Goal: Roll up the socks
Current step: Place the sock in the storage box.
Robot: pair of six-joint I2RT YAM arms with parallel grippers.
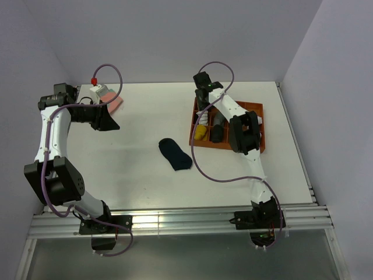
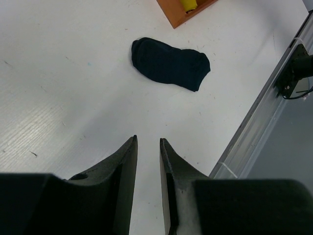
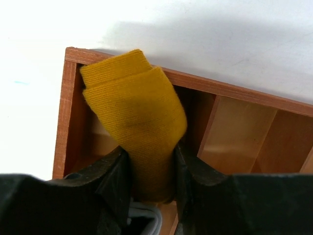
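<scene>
Mustard-orange fabric sock [image 3: 132, 127], its cuff hidden, is clamped between the right gripper's [image 3: 150, 155] fingers in a corner of the orange wooden tray [image 3: 66, 112] at two o'clock. The plain navy sock [image 2: 170, 66] lies flat mid-way across the white table [image 2: 58, 73]. The left gripper [image 2: 148, 143] hovers at ten o'clock, fingers narrowly apart and empty.

A white table [image 1: 145, 181] fills most of the top view, with a grey metal rail [image 1: 175, 220] along its bottom edge and pale walls around it. At the upper left of the table lies a pink cloth [image 1: 115, 103], with a small white thing [image 1: 101, 91] just beside it. At the upper right sits an orange wooden tray [image 1: 215, 146] split into little boxes, and a dark lump [image 1: 217, 134] lies in one of them.
</scene>
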